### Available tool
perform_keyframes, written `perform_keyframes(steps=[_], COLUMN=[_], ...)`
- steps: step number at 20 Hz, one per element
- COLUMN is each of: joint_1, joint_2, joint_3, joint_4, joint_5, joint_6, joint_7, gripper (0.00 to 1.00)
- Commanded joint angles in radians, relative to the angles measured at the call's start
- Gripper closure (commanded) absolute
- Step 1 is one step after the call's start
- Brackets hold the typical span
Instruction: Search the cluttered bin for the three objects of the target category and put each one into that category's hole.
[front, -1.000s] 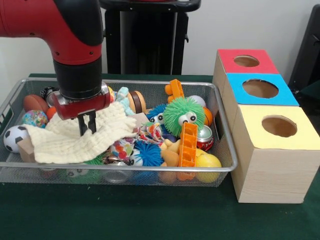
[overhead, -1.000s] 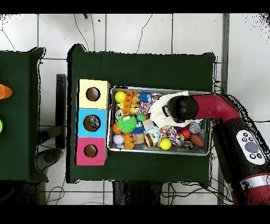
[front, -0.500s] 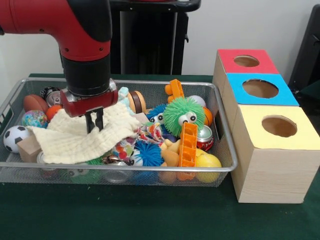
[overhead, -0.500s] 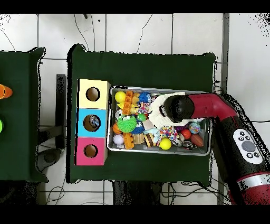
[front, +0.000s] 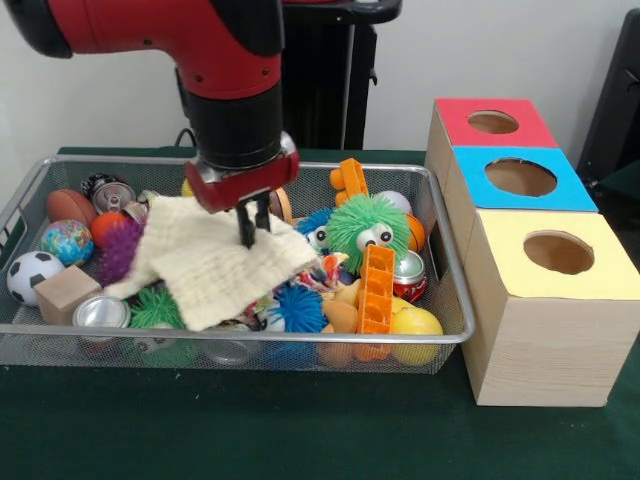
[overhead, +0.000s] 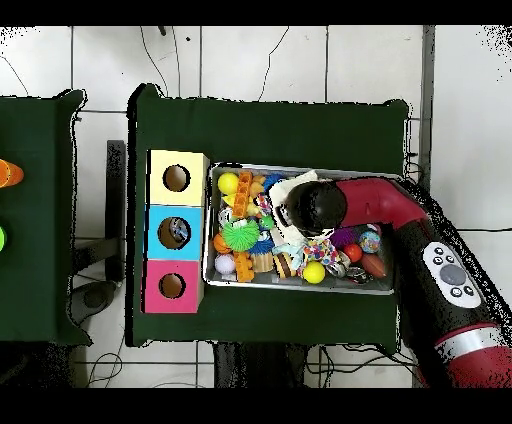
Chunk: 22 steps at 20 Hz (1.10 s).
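My gripper (front: 252, 226) is shut on a cream knitted cloth (front: 210, 265) and holds it over the middle of the wire bin (front: 230, 341). The cloth hangs down and left over the toys. Around it lie a green fuzzy ball with eyes (front: 368, 228), an orange block (front: 377, 290), a blue spiky ball (front: 297, 308), a purple spiky ball (front: 120, 250) and a silver can (front: 100, 312). From overhead the arm's wrist (overhead: 312, 205) hides the gripper, and the cloth (overhead: 290, 188) shows around it.
Right of the bin stand three wooden boxes with round holes, topped red (front: 492, 122), blue (front: 520, 178) and yellow (front: 558, 252). At the bin's left end lie a soccer ball (front: 28, 272), a wooden block (front: 66, 293), a globe ball (front: 68, 242) and a brown football (front: 70, 205).
The gripper has carried the cloth rightward across the bin toward its middle. The purple spiky ball, a green spiky ball and a can at the left are now uncovered.
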Motion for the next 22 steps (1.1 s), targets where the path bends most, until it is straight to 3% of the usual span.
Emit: perform_keyframes(steps=[1,8,16,22], joint_1=[0.05,0.077,0.087,0.064], joint_2=[-0.011,-0.024,0.015,0.011], joint_3=[0.077,0.078,0.053,0.056], joint_4=[0.148,0.163,0.118,0.136], joint_5=[0.085,0.121,0.104,0.092], joint_6=[-0.027,-0.057,-0.068,-0.081], joint_7=[0.033,0.033,0.002,-0.023], gripper=[1.0,1.0,1.0,1.0])
